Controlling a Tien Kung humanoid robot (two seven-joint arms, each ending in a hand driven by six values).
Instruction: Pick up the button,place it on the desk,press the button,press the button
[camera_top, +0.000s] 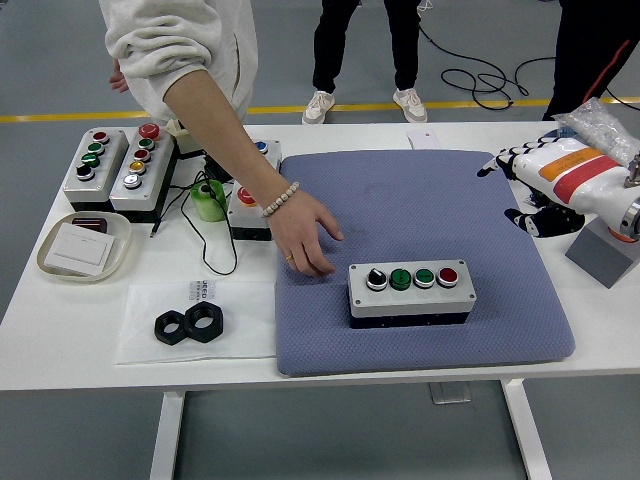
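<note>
Button box sits on the blue mat, long axis left-right. Right hand is up at the mat's far right edge, fingers apparently spread, empty; box lies left and nearer. Person's hand is closer, just left of box.

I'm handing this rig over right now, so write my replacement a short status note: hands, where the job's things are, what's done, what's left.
Right robot hand: open, holding nothing, raised over the blue mat's far right edge, clear of the button box.
Left robot hand: not in view.
Button box: flat on the mat, near its front, four controls facing up, nothing touching it.
A person's hand is on the mat just left of the box.
Done: box is placed. Presses cannot be confirmed from this view.
</note>
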